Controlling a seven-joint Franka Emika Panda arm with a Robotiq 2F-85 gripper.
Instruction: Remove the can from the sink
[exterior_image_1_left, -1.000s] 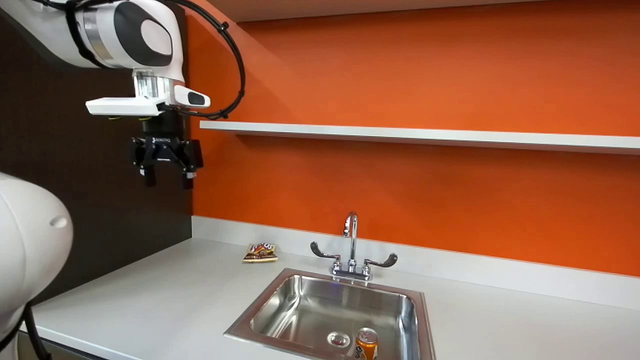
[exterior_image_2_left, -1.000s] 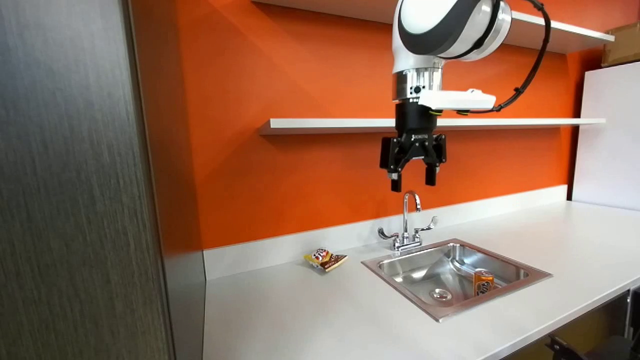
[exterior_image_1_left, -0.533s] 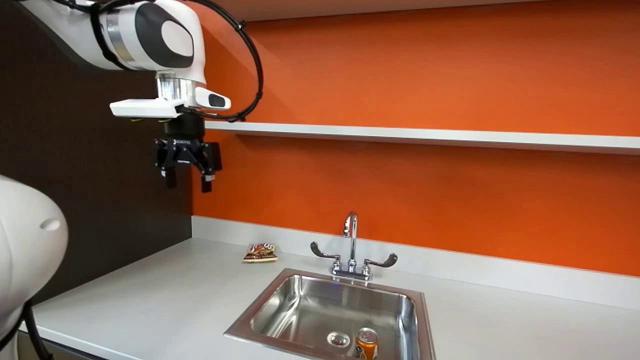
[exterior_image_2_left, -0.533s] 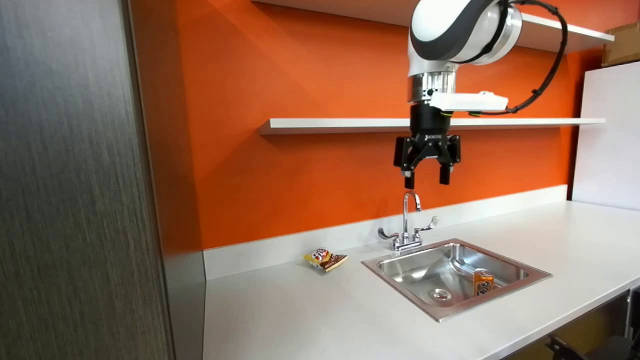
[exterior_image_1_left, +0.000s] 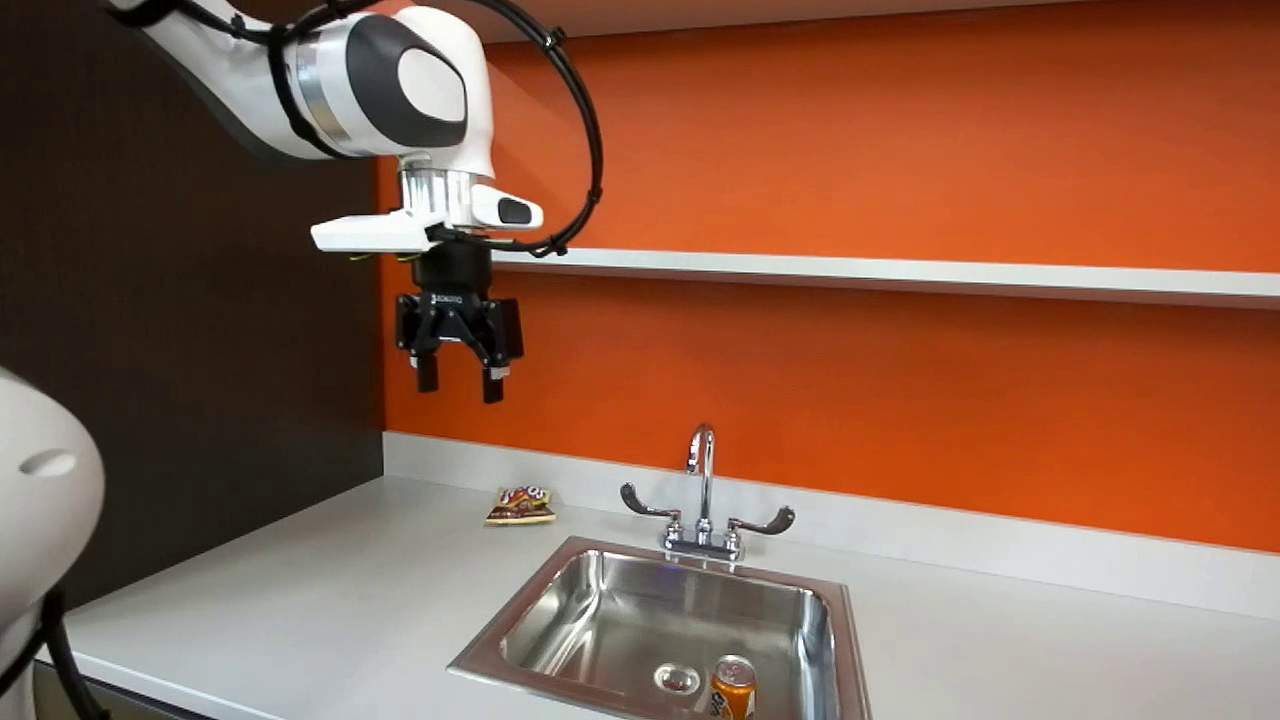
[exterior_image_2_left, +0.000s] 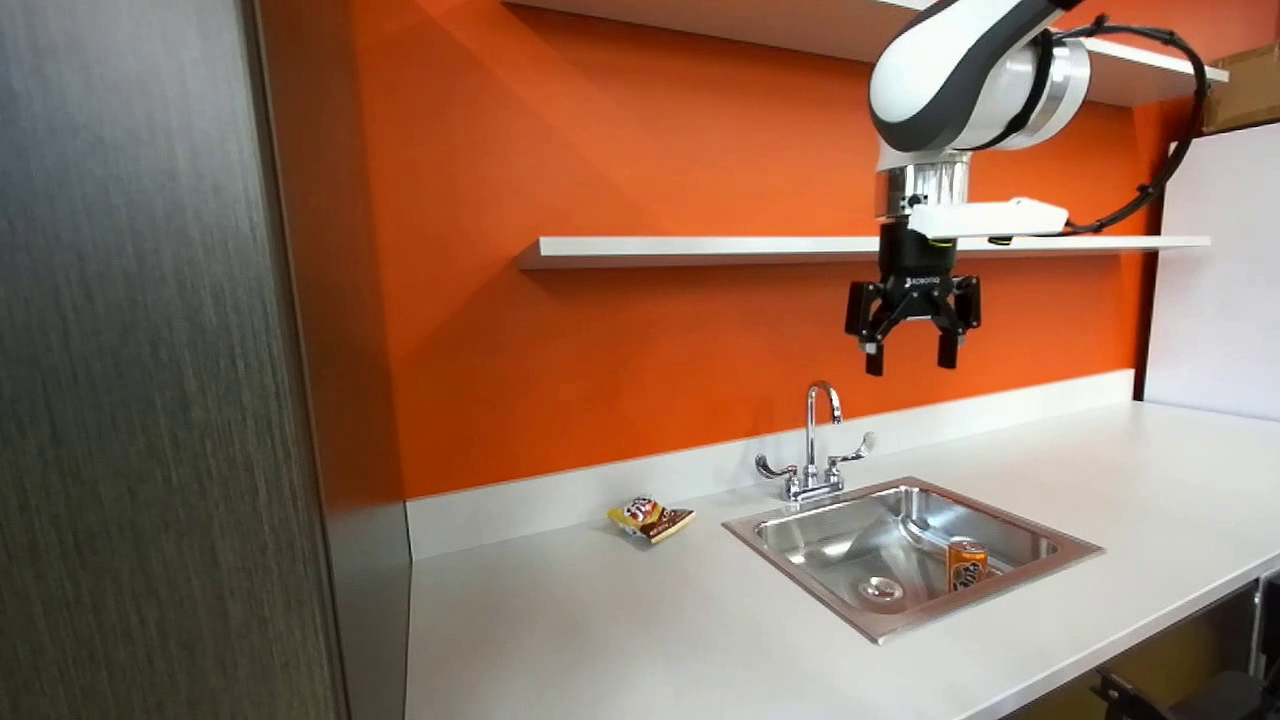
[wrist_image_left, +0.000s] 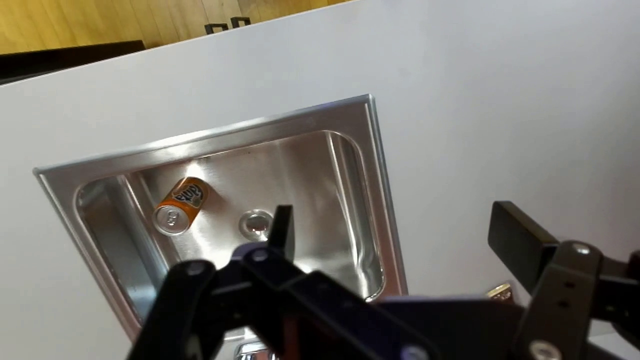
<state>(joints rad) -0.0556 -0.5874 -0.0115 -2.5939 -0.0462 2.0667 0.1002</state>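
Shift noted: arm (exterior_image_1_left: 380, 95) and gripper (exterior_image_2_left: 911, 356) have travelled along the counter (exterior_image_1_left: 350, 580) over the last second, away from the back corner by the dark panel (exterior_image_1_left: 220, 400) and toward the sink (wrist_image_left: 280, 127). Can (wrist_image_left: 181, 206) and snack bag (exterior_image_1_left: 521, 506) have kept their places.

Gripper: black, angular linkages, blocky fingers (wrist_image_left: 512, 245) pointing down and spread, with a wide gap between them. Tips hang high above the counter, well apart from the can. Arm: smooth white shell with dark grey inlays, black cable (exterior_image_1_left: 590, 125) looping off its side.

Can: inside the sink, upright on the basin floor. Orange printed cylinder, silver lid with pull tab. Stands near the round drain (wrist_image_left: 256, 225), nearer the counter's front edge than the drain is, and on the side farther from the panel corner.

Sink: polished steel, four-sided basin with rounded inner corners, streaked reflections on its walls, flat rim with sharp outer corners set in the counter.

Tap (exterior_image_1_left: 706, 500): chrome, gooseneck spout, two curved blade-like handles (exterior_image_1_left: 775, 521); stands behind the basin, by the counter's back edge.

Snack bag: crinkled wrapper, yellow, red and brown, lying near the back edge, between the panel corner and the tap.

Counter: pale, matte, smooth, with an upright strip (exterior_image_1_left: 950, 537) along its back edge.
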